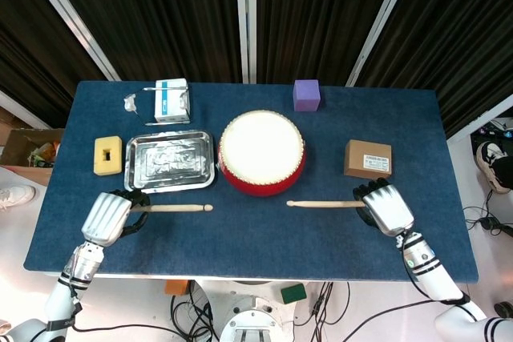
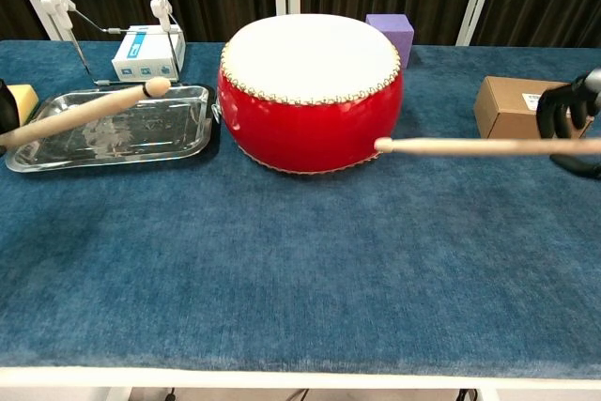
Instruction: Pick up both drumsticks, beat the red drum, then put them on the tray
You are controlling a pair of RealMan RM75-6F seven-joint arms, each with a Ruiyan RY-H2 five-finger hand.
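- Looking from the chest view, you get only slivers of your hands: the left hand [image 2: 6, 105] is a dark scrap at the frame's left edge, and the right hand [image 2: 573, 121] is cut off at the right edge, showing dark curled fingers [image 2: 554, 112] only.
- From the head view, both hands show their silver backs, so the fingers underneath are mostly hidden.
- Your left hand [image 1: 107, 218] is clenched around the butt of the left drumstick [image 1: 172, 208]; the stick points toward the right, and in the chest view its tip sits in front of the tray's far rim.
- Your right hand [image 1: 387, 209] grips the butt of the right drumstick [image 1: 325, 203]; its shaft runs level leftward, and in the chest view its tip shows against the lower side of the red drum [image 1: 262, 154]. You cannot tell whether tip and drum touch.
- The tray [image 1: 135, 185] lies just left of the drum, holding nothing but its own crinkled shine.
- Around them sit a yellow sponge [image 1: 107, 155], a blue-and-white box [image 1: 171, 100], a purple cube [image 1: 306, 94] and a cardboard box [image 1: 368, 158].
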